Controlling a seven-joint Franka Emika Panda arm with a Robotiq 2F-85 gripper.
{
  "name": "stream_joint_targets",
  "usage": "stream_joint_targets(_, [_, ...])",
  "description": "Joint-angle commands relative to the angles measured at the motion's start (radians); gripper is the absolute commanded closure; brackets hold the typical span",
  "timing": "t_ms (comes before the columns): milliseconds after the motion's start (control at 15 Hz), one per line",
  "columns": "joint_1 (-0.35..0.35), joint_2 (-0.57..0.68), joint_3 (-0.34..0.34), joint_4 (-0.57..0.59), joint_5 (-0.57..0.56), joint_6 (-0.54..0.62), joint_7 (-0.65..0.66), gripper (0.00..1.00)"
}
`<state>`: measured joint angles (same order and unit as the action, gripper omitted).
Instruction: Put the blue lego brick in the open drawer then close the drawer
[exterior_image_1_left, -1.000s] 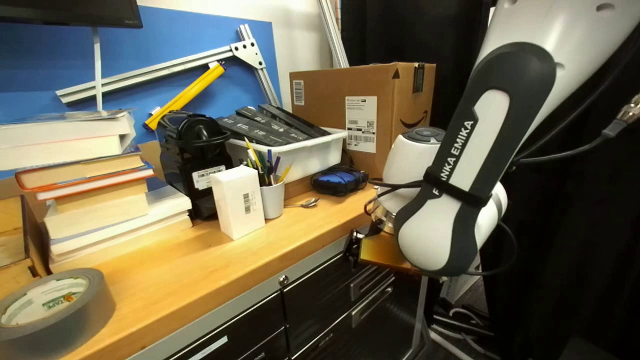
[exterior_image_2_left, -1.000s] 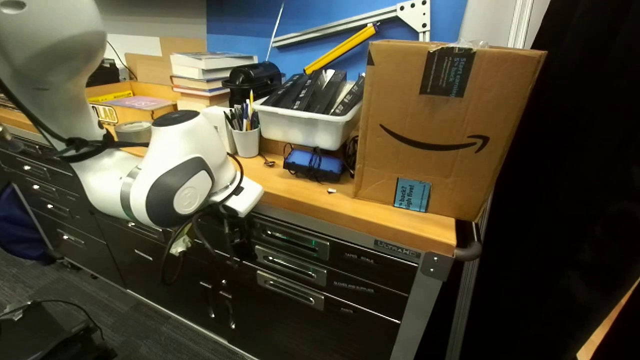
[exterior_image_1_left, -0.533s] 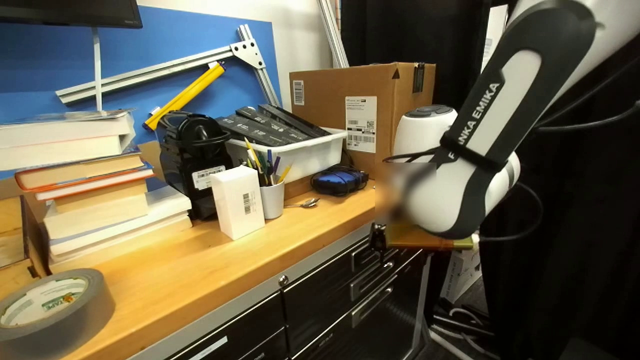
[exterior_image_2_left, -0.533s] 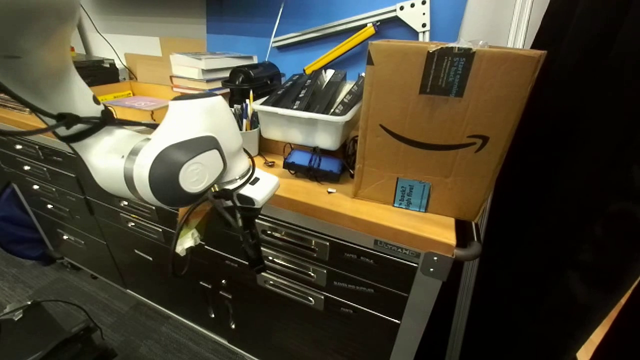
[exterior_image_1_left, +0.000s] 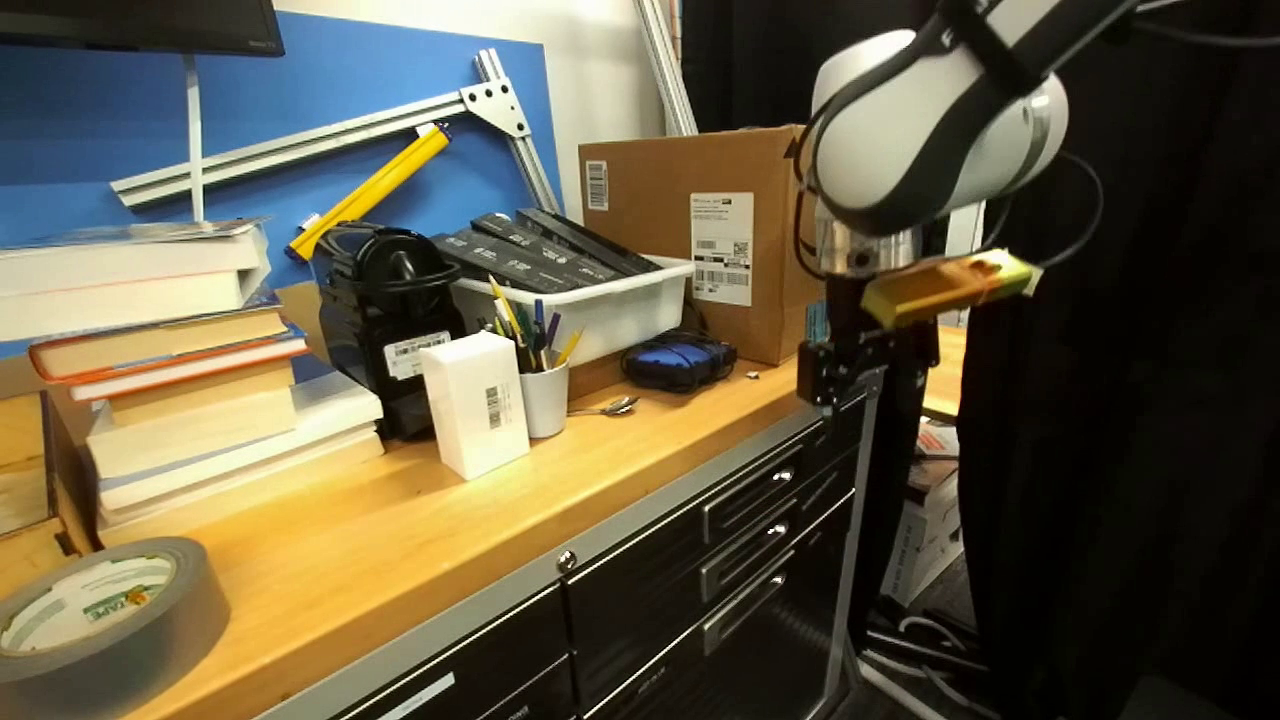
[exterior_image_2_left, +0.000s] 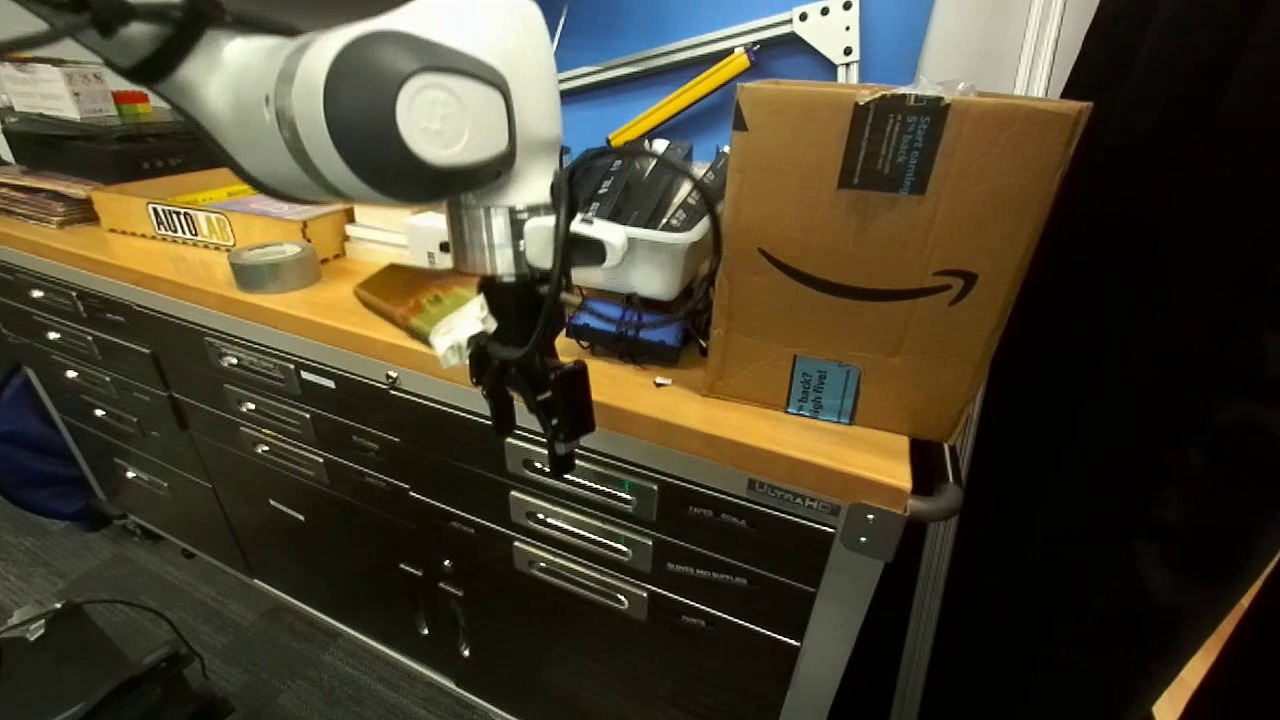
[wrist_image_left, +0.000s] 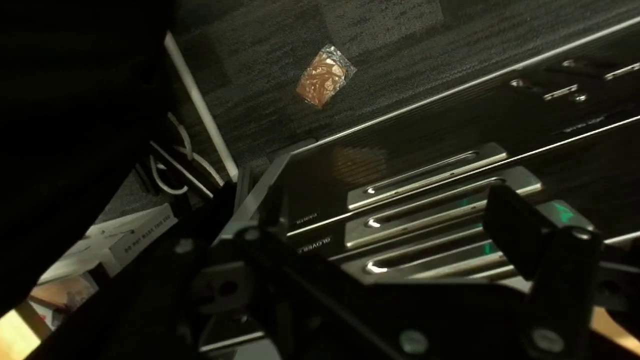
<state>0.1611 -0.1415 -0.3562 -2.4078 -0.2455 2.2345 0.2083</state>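
- A white robot arm extends from upper left; its black gripper points down, fingers apart.
- One fingertip hides part of the handle of the top drawer (which looks closed).
- On the wooden bench: a cardboard box at right, a cable-wrapped blue item beside it, a grey tape roll farther left.

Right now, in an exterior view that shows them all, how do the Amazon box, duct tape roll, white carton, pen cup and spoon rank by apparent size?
1. Amazon box and duct tape roll: order unsure; the roll is cropped and much nearer the camera
2. white carton
3. pen cup
4. spoon
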Motion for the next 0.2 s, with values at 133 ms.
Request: stream_joint_targets(133, [-0.143,-0.053,0.141,0.111,0.062,-0.153,-0.212,0.0])
